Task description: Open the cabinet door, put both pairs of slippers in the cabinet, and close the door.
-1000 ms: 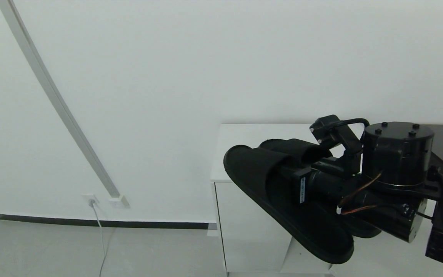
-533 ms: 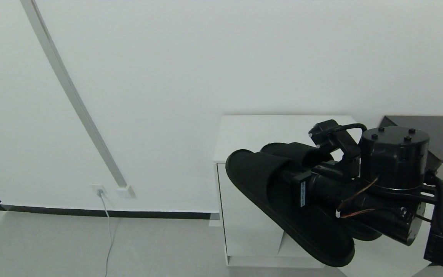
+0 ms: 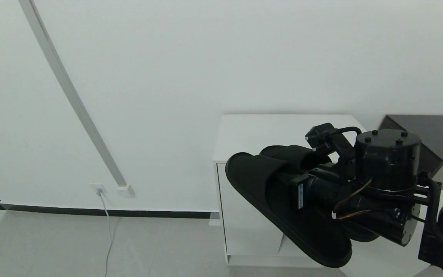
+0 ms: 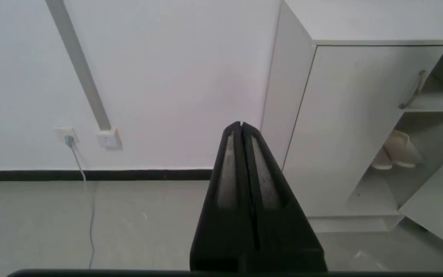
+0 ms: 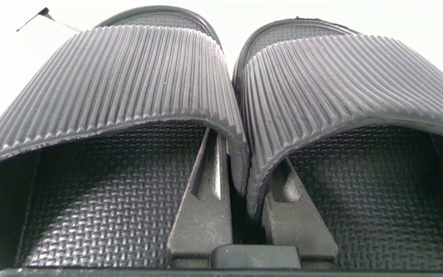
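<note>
My right gripper (image 3: 285,181) is shut on a pair of black slippers (image 3: 254,173), held soles down and tilted in front of the white cabinet (image 3: 267,129). In the right wrist view its fingers (image 5: 203,201) reach into the slippers (image 5: 137,85) and pinch their adjoining inner sides together. My left gripper (image 4: 241,146) is shut with nothing in it, off to the cabinet's (image 4: 344,115) left. The cabinet's right compartment stands open, and a pale pair of slippers (image 4: 400,148) lies on a shelf inside.
A slanted grey conduit (image 3: 67,92) runs down the white wall to a socket (image 3: 98,189) with a cable trailing on the grey floor (image 3: 90,246). A dark tabletop (image 3: 425,127) stands right of the cabinet. Open floor lies to the cabinet's left.
The head view has shifted, so the cabinet's base and more floor now show. The right gripper keeps its hold on the black slippers, sitting slightly lower against the cabinet.
</note>
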Motion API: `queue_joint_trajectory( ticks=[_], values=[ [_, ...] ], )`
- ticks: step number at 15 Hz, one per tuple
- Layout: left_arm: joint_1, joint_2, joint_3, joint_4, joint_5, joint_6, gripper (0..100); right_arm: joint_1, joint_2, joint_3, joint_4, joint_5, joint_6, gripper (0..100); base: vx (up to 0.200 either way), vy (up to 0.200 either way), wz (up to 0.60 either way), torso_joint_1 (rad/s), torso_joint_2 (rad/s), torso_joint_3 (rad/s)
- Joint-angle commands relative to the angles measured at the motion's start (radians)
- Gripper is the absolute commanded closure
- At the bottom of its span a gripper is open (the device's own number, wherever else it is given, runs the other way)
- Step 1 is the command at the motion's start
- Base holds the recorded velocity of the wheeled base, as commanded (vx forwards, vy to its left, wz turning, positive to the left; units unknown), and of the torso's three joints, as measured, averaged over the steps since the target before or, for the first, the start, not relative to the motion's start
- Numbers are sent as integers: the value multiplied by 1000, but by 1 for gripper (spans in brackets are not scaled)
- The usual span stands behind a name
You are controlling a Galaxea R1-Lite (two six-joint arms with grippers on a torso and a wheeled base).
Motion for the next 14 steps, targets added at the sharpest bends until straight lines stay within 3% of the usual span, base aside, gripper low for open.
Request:
queue_joint_trajectory(
  ticks=[1, 3, 14],
  values=[
    [0, 1, 0, -2, 0, 0, 100, 1, 8, 0, -1, 0, 0, 100, 0, 0, 0, 0, 0, 0],
    [0, 1, 0, 0, 0, 0, 100, 3, 8, 0, 1, 2, -2, 100, 0, 0, 0, 0, 0, 0],
    [0, 1, 0, 0, 0, -2, 100, 12, 19, 22, -1, 0, -3, 100, 0, -200, 0, 2, 2, 1]
  ],
)
